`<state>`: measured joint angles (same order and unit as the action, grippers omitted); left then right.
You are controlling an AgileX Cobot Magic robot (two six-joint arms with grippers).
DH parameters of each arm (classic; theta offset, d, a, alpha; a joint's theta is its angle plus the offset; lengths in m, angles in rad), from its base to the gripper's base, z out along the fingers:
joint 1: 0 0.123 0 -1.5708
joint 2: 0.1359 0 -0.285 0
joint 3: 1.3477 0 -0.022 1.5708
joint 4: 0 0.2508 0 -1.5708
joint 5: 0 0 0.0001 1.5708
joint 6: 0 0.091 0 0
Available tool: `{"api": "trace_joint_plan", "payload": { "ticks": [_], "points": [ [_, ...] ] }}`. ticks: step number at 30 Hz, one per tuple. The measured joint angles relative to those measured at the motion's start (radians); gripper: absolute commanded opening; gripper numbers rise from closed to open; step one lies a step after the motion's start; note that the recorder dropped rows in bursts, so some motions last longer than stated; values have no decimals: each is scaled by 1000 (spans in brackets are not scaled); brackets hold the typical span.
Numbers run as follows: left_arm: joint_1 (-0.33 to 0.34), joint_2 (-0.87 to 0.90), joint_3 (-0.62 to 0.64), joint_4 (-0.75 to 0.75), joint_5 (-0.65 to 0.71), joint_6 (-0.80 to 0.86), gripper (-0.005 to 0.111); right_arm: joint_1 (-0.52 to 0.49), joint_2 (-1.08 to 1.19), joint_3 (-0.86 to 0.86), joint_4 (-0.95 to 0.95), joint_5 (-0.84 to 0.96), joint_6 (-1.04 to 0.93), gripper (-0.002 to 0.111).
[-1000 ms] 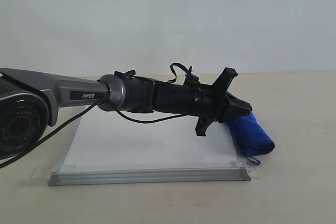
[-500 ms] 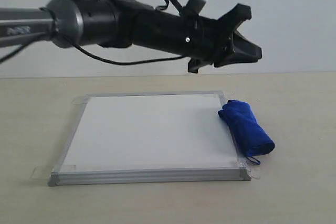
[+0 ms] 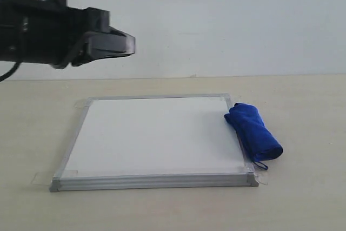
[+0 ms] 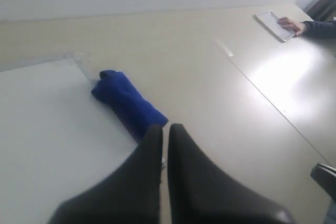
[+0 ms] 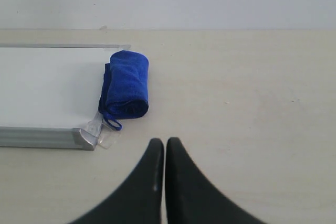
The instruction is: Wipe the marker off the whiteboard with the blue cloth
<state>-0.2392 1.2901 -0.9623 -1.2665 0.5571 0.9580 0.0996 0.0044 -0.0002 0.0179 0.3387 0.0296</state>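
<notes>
The whiteboard (image 3: 154, 136) lies flat on the beige table, its white surface bare of any marker that I can see. The rolled blue cloth (image 3: 254, 132) rests on the board's right edge, its small loop by the near right corner. High above the board's left side hangs my left gripper (image 3: 127, 44), shut and holding nothing. Its wrist view shows the blue cloth (image 4: 128, 103) and the whiteboard (image 4: 42, 129) far below the shut left gripper (image 4: 165, 127). My right gripper (image 5: 164, 141) is shut and empty, over bare table near the blue cloth (image 5: 126, 84) and the whiteboard (image 5: 50, 85).
Clear tape (image 3: 39, 177) holds the board's corners to the table. In the left wrist view a person's hand (image 4: 291, 23) rests on a tablet-like object at a far table edge. A pale wall stands behind the table.
My left arm has lifted off the board's right side near the cloth, risen, and pulled back to the upper left. The cloth and the board have stayed in place.
</notes>
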Motion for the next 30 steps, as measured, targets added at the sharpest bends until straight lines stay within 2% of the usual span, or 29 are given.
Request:
{"api": "trace_joint_plan", "payload": {
  "ticks": [5, 9, 13, 16, 24, 30],
  "points": [
    [6, -290, 124, 0, -33, 33, 4, 0, 0, 0, 0, 0, 0, 1],
    [6, -473, 140, 104, -74, 38, 4, 0, 0, 0, 0, 0, 0, 1],
    [6, -635, 156, 233, -58, 38, 4, 0, 0, 0, 0, 0, 0, 1],
    [6, -740, 161, 272, -37, 40, 4, 0, 0, 0, 0, 0, 0, 1],
    [6, -940, 162, 293, -37, 40, 4, 0, 0, 0, 0, 0, 0, 1],
    [6, -991, 168, 428, -35, 40, 4, 0, 0, 0, 0, 0, 0, 1]
  ]
}}
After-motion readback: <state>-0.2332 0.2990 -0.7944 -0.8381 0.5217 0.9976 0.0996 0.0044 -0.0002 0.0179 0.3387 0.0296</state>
